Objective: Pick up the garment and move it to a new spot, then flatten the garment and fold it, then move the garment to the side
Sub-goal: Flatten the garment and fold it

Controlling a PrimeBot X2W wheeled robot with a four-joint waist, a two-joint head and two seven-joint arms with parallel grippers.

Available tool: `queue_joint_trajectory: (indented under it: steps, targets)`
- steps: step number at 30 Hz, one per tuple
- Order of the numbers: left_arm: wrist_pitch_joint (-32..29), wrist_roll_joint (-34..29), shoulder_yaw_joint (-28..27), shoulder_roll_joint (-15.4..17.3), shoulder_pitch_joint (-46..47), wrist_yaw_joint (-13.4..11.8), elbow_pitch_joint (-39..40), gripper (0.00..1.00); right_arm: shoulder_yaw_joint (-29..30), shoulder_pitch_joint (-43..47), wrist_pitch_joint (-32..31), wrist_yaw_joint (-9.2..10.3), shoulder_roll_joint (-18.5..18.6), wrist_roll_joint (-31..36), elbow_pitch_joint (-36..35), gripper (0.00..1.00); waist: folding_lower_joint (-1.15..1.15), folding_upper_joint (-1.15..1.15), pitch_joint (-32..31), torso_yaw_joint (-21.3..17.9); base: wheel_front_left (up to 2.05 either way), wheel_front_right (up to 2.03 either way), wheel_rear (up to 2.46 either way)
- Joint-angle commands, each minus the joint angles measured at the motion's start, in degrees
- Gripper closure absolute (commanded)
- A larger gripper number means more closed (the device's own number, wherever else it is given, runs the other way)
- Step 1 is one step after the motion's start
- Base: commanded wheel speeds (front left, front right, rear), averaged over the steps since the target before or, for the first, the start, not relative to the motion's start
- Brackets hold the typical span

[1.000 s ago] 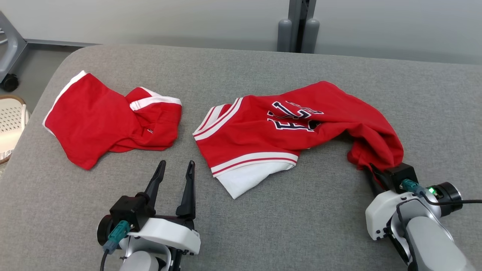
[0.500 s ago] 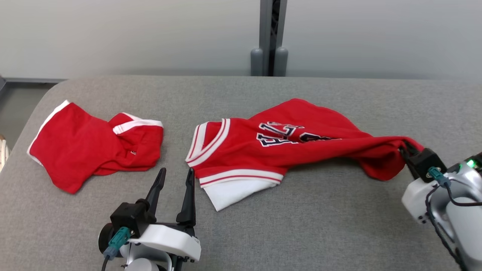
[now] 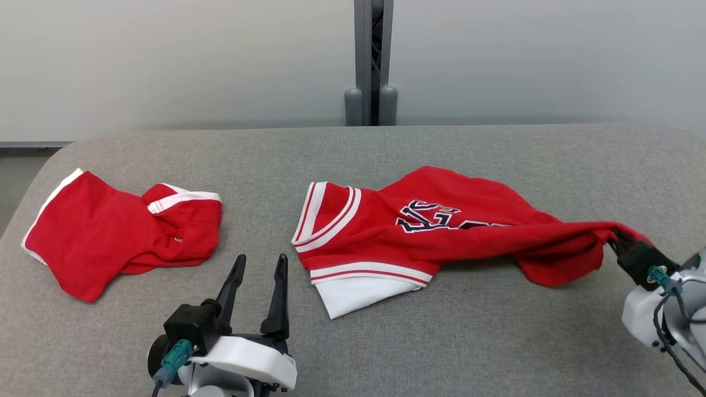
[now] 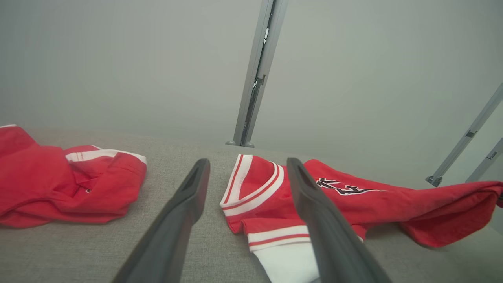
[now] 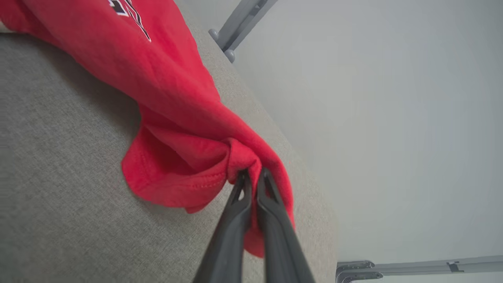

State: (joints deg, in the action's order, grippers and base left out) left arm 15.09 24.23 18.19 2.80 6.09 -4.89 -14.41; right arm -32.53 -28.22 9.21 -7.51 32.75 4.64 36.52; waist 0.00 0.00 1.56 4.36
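A red garment (image 3: 436, 231) with white-striped trim and dark lettering lies stretched across the grey table (image 3: 463, 342). My right gripper (image 3: 616, 240) is shut on its bunched right end, lifted a little off the surface. From the right wrist, the garment (image 5: 177, 106) is pinched at the right gripper (image 5: 251, 175), fabric wrapped around the tips. My left gripper (image 3: 260, 266) rests open near the front edge, just left of the garment's white corner, nothing between its fingers. The left wrist camera sees the garment (image 4: 353, 200) past the left gripper (image 4: 247, 167).
A second red garment (image 3: 116, 234) with white trim lies crumpled at the table's left; it is also in the left wrist view (image 4: 59, 184). A grey post (image 3: 370, 60) rises behind the table's far edge, against a pale wall.
My right gripper has pulled the garment's end to the right and up, stretching the garment out. The head view has shifted. The left gripper stays put and open.
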Motion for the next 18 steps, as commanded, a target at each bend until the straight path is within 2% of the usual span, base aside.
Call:
queue_joint_trajectory:
  steps: [1,8,14,18]
  targets:
    - [0.02,0.30,0.17,0.17,-0.42,-0.09,0.01,0.00,0.67,1.73,-1.05,0.03,-0.97,-3.68,1.25,0.00,0.00,0.00,0.16,-0.14,0.00,0.00,0.00]
    - [0.02,-0.32,-0.03,0.20,0.50,0.11,-0.23,0.00,3.10,3.99,-7.44,0.02,-4.48,-11.73,4.95,0.00,0.00,0.00,0.63,-0.82,0.00,0.00,0.00]
    - [0.02,-0.48,-0.54,0.18,0.61,0.17,-0.20,0.00,8.46,5.07,-7.68,0.02,-7.18,-13.91,3.48,0.00,0.00,0.00,0.61,-2.17,0.00,0.00,0.00]
    - [0.02,-0.50,-0.64,0.18,0.68,0.19,-0.25,0.00,10.88,5.46,-7.68,0.02,-7.54,-14.10,1.09,0.00,0.00,0.00,0.54,-2.95,0.00,0.00,0.00]
